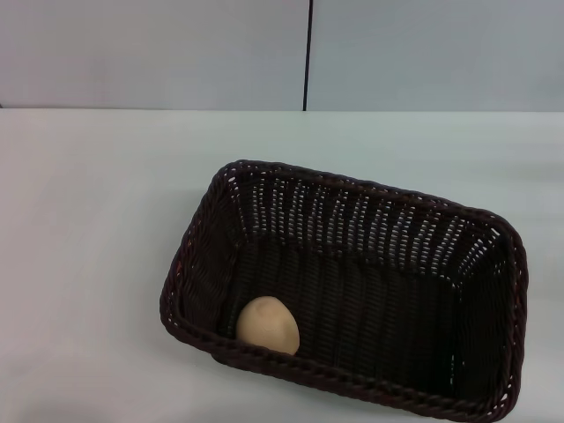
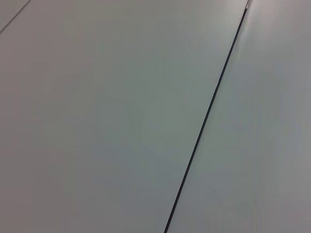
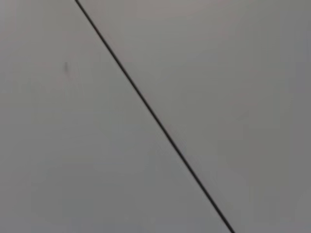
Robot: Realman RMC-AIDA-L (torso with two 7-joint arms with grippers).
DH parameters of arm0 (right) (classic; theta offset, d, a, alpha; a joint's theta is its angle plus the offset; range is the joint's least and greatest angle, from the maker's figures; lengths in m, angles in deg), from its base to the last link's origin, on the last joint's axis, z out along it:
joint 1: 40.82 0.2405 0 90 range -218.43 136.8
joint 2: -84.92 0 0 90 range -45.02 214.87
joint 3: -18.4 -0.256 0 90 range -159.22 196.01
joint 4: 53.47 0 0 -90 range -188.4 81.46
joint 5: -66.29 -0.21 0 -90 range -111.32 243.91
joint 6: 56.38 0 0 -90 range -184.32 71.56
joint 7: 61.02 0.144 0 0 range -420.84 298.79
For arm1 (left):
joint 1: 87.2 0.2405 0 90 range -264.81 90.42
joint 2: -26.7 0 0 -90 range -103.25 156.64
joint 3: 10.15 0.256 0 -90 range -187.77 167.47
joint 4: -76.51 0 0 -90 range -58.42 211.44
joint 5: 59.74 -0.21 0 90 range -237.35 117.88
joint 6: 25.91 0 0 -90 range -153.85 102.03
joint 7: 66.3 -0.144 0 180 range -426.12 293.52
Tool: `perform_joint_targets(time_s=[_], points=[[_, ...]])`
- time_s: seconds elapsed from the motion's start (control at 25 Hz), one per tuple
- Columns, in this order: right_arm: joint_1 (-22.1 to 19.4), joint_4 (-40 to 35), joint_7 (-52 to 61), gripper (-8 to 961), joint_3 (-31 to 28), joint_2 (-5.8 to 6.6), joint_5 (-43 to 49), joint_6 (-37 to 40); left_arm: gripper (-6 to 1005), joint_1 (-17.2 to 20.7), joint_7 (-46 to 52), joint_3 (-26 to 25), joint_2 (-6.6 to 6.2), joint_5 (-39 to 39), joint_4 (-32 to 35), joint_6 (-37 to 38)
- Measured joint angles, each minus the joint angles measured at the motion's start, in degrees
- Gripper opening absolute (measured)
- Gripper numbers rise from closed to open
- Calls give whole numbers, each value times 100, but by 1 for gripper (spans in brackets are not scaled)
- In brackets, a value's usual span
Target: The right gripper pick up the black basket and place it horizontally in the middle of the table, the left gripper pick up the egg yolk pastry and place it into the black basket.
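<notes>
One basket (image 1: 352, 300), dark woven wicker, sits on the white worktop (image 1: 88, 264), its long axis running left to right and slanting toward the near right corner. Bare worktop lies wide on its left and behind it; its near edge meets the head view's border. One pale tan pastry (image 1: 268, 325) rests inside, against the near-left wall. Neither claw is in sight, so their state cannot be told.

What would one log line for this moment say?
black basket on table | egg yolk pastry inside, near-left corner | both grippers out of view
</notes>
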Motion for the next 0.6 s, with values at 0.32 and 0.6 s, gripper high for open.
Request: perform_joint_targets(time_s=[0.32,0.6], points=[[117,35,-34,322,-270,10,0,-11,-2,-143,-3,-83,-26,-1,28,-17],[162,37,-11,322,-419,15,0,-51,-2,-168,-4,-173,-70,3,22,17]])
